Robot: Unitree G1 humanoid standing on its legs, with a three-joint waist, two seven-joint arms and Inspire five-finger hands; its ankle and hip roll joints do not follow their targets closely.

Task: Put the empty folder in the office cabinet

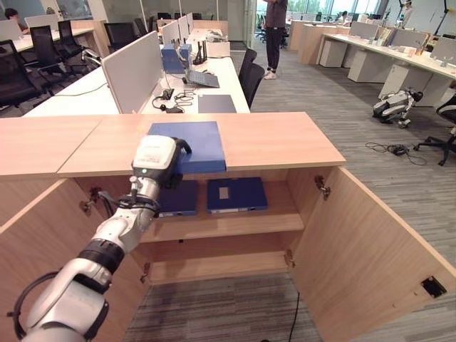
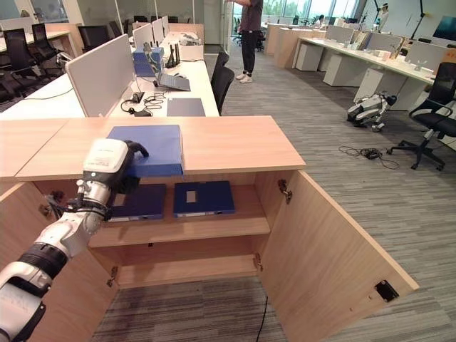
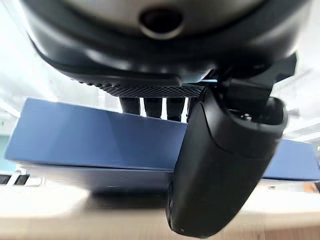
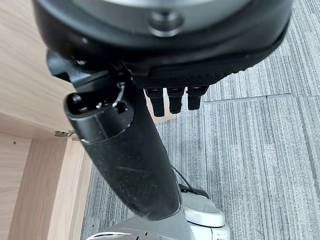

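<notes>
Two blank labels (image 1: 224, 193), lower folders (image 1: 237, 194).

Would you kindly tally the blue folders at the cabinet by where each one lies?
On the cabinet top, under the left hand: 1 folder
On the upper shelf: 2 folders
Total: 3

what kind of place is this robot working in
An open-plan office, by the look of it: rows of white desks with divider screens, black office chairs, grey carpet, and in front a low wooden cabinet with its doors open and blue folders shelved inside.
</notes>
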